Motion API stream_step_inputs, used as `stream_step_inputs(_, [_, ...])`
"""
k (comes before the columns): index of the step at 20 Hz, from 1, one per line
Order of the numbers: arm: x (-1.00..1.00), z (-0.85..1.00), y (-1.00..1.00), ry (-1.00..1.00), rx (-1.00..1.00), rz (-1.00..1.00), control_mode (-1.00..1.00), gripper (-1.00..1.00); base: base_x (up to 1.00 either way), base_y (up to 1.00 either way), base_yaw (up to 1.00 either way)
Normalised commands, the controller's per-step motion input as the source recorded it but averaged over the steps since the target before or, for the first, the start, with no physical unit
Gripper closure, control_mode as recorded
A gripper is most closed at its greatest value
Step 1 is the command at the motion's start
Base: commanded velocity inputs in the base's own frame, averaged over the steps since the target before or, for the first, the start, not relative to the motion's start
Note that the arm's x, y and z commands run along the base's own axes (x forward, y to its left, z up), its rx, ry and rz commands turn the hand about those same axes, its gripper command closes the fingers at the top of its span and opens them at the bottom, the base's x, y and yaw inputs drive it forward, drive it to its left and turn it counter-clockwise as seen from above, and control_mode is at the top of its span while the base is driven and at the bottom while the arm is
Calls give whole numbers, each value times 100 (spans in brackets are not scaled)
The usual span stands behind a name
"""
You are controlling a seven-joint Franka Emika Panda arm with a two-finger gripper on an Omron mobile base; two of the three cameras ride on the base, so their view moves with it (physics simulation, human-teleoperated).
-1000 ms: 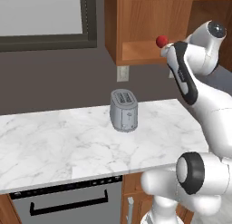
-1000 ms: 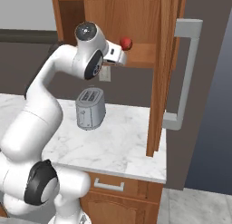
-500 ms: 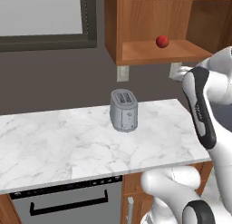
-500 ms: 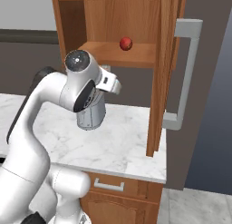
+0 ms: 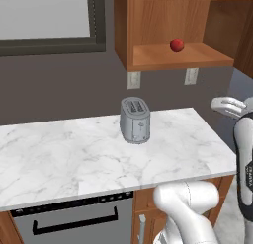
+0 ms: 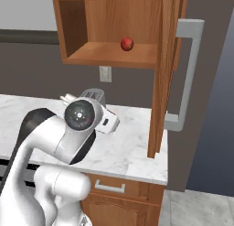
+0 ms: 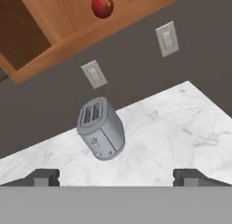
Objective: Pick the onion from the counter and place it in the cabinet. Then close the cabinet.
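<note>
Left base view: the white marble counter (image 5: 99, 154) is spread across the frame, with a grey toaster (image 5: 135, 120) standing near its middle. At about one o'clock from the toaster, the onion (image 5: 177, 45) is seen resting on the floor of the open cabinet (image 5: 148, 25), released and alone. A second ago the onion was already at this spot, with the hand beside it; it has not been moved since, and the arm has been drawn back and lowered toward four o'clock.

In the right base view, the onion (image 6: 127, 44) is shown on the cabinet floor, and the cabinet door (image 6: 162, 78) is seen standing open edge-on at three o'clock, its grey bar handle (image 6: 187, 78) facing away from the arm.

From the hand view, the gripper (image 7: 116, 177) is shown released and empty, its tips (image 7: 44, 177) set wide apart.

The placing step is judged complete. Only the closing of the door is judged to be left.
</note>
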Motion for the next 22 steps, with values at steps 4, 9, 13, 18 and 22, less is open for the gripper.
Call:
stream_step_inputs(4, [-99, -28, -44, -3, 26, 0, -100, -100, 0, 0, 0])
stream_step_inputs(9, [-72, -38, -25, -9, 23, 0, -100, -100, 0, 0, 0])
stream_step_inputs(13, [-67, -34, -25, -12, 16, 0, -100, -100, 0, 0, 0])
stream_step_inputs(18, [-52, -20, -26, -12, 15, 0, -100, -100, 0, 0, 0])
stream_step_inputs(22, [-11, -2, -35, -9, 15, 0, -100, -100, 0, 0, 0])
